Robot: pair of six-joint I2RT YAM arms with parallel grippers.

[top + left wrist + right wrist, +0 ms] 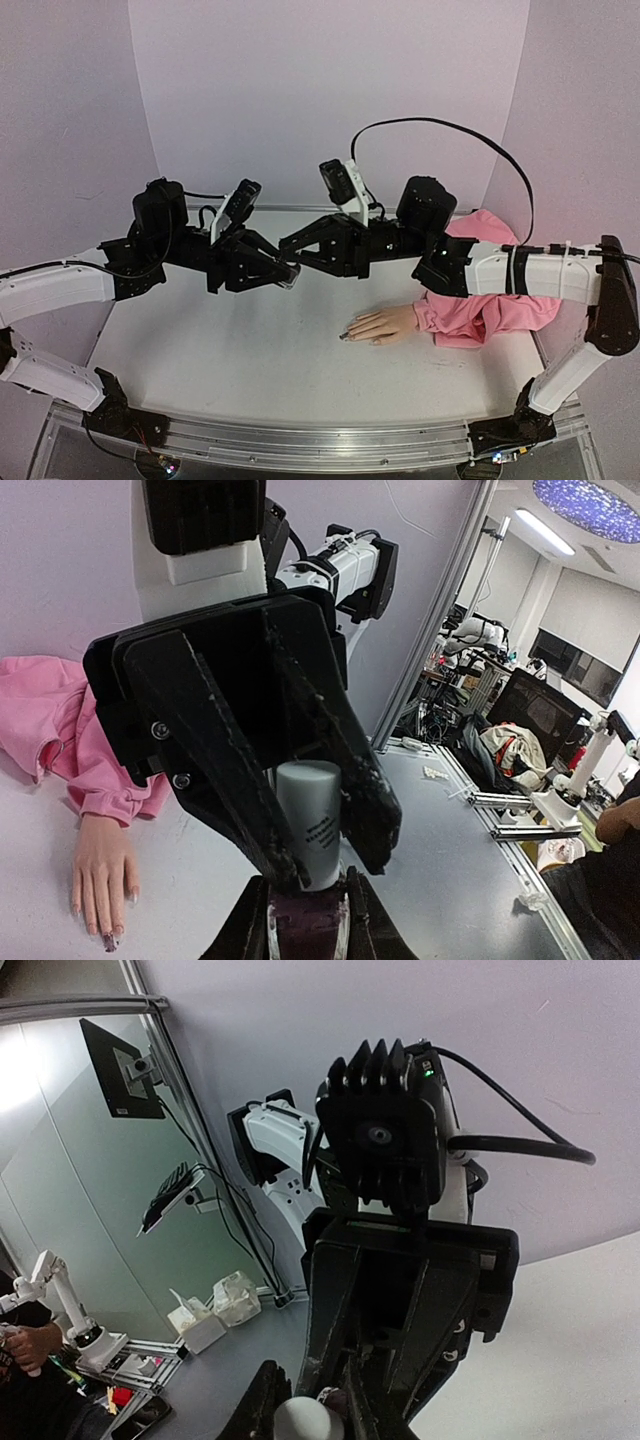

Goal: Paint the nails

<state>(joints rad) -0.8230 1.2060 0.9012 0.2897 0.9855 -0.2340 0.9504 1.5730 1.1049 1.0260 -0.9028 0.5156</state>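
A flesh-coloured mannequin hand [380, 325] lies flat on the table, coming out of a pink sleeve [490, 300]. Its nails [108, 940] show in the left wrist view; one fingertip is dark with polish and the others look pale. Above the table, to the hand's left, my left gripper [308, 900] is shut on a small bottle of dark purple polish [305, 930]. My right gripper [330, 870] meets it head-on, its fingers [220, 780] pressed against both sides of the bottle's white cap [310, 815]. The two grippers [290, 262] join there in the top view.
The white table [230, 350] has purple walls behind and beside it. A black cable [450, 130] loops over the right arm. A metal rail [300, 440] runs along the table's near edge.
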